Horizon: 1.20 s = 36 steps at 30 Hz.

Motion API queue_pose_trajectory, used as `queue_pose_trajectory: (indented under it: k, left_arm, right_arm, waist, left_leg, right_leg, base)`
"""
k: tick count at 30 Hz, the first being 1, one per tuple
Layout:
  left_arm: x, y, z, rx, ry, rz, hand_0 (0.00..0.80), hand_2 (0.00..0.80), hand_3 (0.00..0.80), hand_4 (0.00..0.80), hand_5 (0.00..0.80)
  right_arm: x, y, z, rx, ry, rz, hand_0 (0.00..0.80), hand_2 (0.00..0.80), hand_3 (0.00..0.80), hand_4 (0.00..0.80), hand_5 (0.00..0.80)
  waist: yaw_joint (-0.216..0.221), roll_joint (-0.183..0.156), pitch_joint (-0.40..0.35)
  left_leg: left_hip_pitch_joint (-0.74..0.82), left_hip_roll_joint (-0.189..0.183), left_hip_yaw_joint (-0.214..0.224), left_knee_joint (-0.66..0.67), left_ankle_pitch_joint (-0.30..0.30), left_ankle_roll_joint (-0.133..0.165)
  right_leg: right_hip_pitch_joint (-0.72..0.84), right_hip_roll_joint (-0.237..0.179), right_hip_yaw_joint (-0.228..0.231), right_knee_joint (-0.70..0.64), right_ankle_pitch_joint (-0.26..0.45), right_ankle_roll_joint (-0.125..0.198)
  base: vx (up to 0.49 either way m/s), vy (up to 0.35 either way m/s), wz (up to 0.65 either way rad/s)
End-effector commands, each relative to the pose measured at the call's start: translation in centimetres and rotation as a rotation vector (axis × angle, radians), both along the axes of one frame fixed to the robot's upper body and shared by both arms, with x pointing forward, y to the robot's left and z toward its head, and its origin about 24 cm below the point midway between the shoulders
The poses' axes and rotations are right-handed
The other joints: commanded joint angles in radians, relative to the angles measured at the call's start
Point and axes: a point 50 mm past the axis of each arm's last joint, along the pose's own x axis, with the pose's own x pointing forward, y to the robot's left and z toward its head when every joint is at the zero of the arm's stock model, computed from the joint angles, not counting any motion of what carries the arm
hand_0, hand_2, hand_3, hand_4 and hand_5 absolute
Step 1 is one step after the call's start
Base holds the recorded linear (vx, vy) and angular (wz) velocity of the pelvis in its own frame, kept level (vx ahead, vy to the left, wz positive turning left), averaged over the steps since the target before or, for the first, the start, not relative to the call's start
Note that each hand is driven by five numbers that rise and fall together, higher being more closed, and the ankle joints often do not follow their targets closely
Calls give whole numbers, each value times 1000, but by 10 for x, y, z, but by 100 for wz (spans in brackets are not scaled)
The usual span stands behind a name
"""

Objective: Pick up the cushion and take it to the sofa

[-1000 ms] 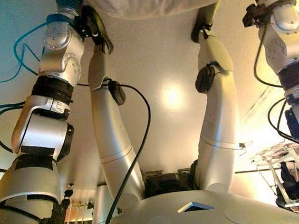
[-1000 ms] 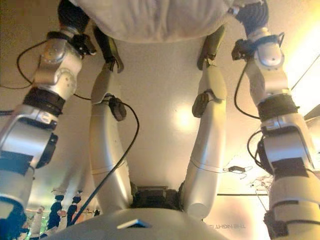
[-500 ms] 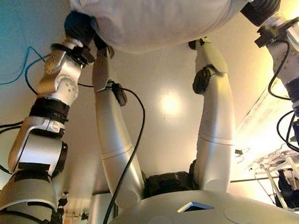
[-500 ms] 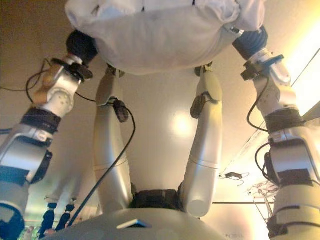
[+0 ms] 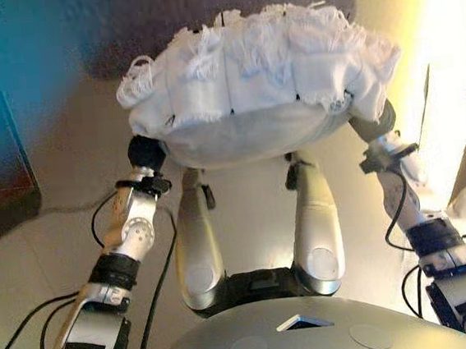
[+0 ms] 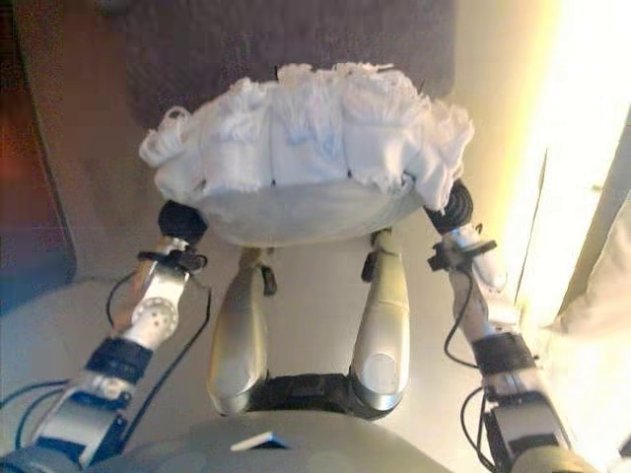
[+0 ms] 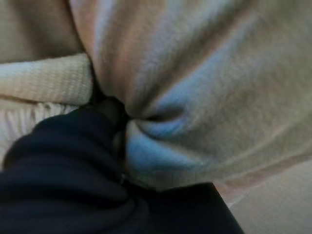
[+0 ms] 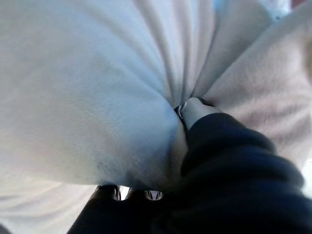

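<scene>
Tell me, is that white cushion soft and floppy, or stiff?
Probably soft: the cushion puckers into deep folds where the left hand and right hand pinch it. It likely sags too, since its underside bulges between the two hands. It seems light for its bulk, but that is a guess.

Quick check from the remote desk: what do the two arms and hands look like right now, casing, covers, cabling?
Both arms are silver-grey with black bands at the joints. The left hand and right hand show mostly as dark ribbed covers at the wrists, beside the white fringed cushion. Black cables loop along each forearm. In the right wrist view one silver finger shows past the dark cover.
</scene>
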Motion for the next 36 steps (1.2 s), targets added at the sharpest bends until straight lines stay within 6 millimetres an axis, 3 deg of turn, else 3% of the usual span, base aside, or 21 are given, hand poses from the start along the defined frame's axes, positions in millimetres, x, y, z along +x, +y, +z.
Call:
queue_pose_trajectory:
  k: [1, 4, 8, 11, 15, 21, 27, 32, 36]
  left_arm:
    - [-5, -40, 49, -5, -256, -98, 800, 800, 800, 800, 800]
    - [-17, -31, 45, 22, -247, 15, 800, 800, 800, 800, 800]
    - [-38, -25, 29, 22, -172, 40, 800, 800, 800, 800, 800]
    - [-48, -28, 8, 32, -67, 50, 800, 800, 800, 800, 800]
    - [-56, -25, -3, 43, 6, 55, 800, 800, 800, 800, 800]
    - [-59, -23, -6, 70, 24, 44, 800, 800, 800, 800, 800]
    - [-57, -20, -1, 79, 0, 49, 800, 800, 800, 800, 800]
    - [-55, -15, 7, 69, -37, 74, 800, 800, 800, 800, 800]
    - [-53, -11, 14, 36, -81, 114, 800, 800, 800, 800, 800]
  right_arm:
    - [-11, 41, 41, -32, -260, 84, 800, 800, 800, 800, 800]
    - [-25, 50, 32, -77, -264, 0, 800, 800, 800, 800, 800]
    - [-44, 48, 20, -252, -243, -117, 800, 800, 800, 800, 800]
    - [-45, 45, 8, -263, -176, -175, 800, 800, 800, 800, 800]
    - [-49, 43, 2, -286, -112, -186, 800, 800, 800, 800, 800]
    - [-54, 40, -3, -258, -75, -196, 800, 800, 800, 800, 800]
    - [-51, 42, -1, -248, -81, -196, 800, 800, 800, 800, 800]
    - [-47, 45, 6, -253, -115, -196, 800, 800, 800, 800, 800]
    - [-42, 49, 11, -301, -161, -187, 800, 800, 800, 800, 800]
  waist:
    - [7, -1, -106]
    - [9, -5, -182]
    - [24, -4, -294]
    - [31, -7, -362]
    - [34, -17, -403]
    - [35, -30, -424]
    - [34, -26, -426]
    - [39, -21, -407]
    - [40, -28, -366]
  left_leg:
    - [-18, -13, 17, 52, -29, 36]
    - [112, -18, 28, -4, -47, 47]
    - [288, -15, 46, -121, -45, 55]
    - [382, -4, 52, -177, -43, 52]
    - [457, 1, 53, -219, -53, 52]
    - [495, 15, 57, -232, -64, 47]
    - [518, 51, 66, -232, -53, 32]
    - [530, 107, 57, -210, -26, 6]
    - [483, 173, 58, -78, 24, -14]
  right_leg:
    - [78, -26, -33, -61, 26, 37]
    - [207, -36, -38, -110, 22, 45]
    - [382, -28, -74, -207, 28, 54]
    - [468, -16, -93, -247, 26, 50]
    - [547, -3, -111, -289, 21, 48]
    - [605, 16, -127, -323, 14, 41]
    - [627, 42, -129, -323, -5, 21]
    - [633, 96, -111, -285, -50, -23]
    - [618, 127, -88, -243, -67, -60]
  base:
    - [174, 115, 9]
    - [230, 93, 3]
    - [285, 45, -4]
    - [229, -14, 1]
    - [114, -41, 1]
    - [38, -93, -1]
    - [20, -124, -8]
    - [13, -192, -2]
    - [-23, -172, -5]
